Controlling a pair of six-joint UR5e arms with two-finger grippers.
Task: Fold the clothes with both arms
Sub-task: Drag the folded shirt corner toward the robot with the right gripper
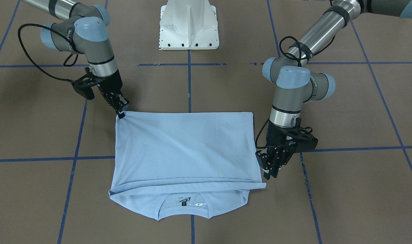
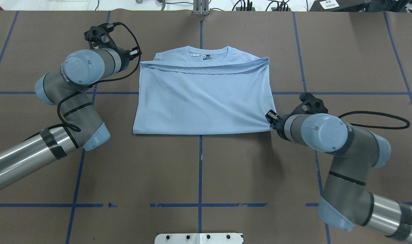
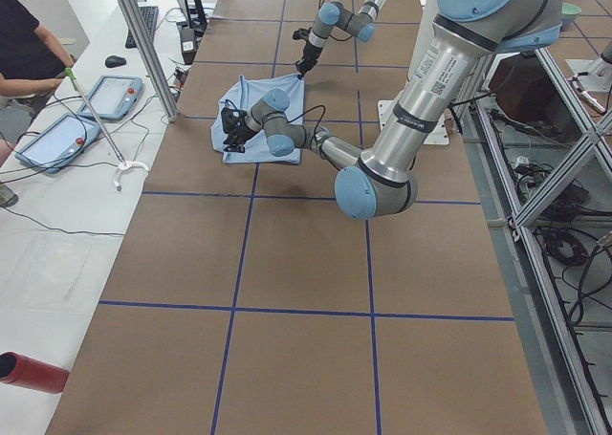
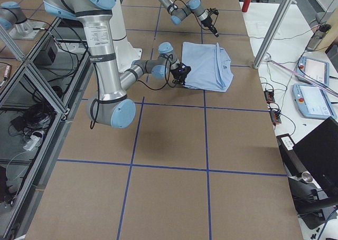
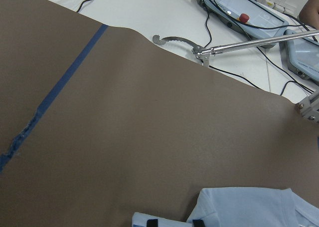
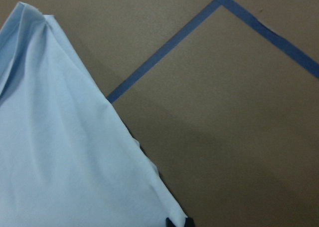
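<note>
The light blue T-shirt [image 1: 185, 149] lies flat on the brown table, its lower half folded up over the chest, so the chest print is hidden. The collar [image 1: 182, 211] and neck label show at the far edge. It also shows in the overhead view [image 2: 202, 98]. My right gripper [image 1: 121, 113] is shut on the near corner of the fold [image 2: 269, 120], and cloth runs into its tip in the right wrist view [image 6: 177, 222]. My left gripper [image 1: 270, 175] hovers at the folded hem's far corner. Its fingertips [image 5: 152, 222] stand apart with no cloth between them, so it looks open.
The white pedestal base [image 1: 189, 25] stands at the robot's side of the table. Blue tape lines [image 2: 200, 162] cross the brown surface. Beyond the far edge lie a metal grabber tool [image 5: 224, 45] and teach pendants [image 5: 244, 10]. A person [image 3: 29, 53] stands there.
</note>
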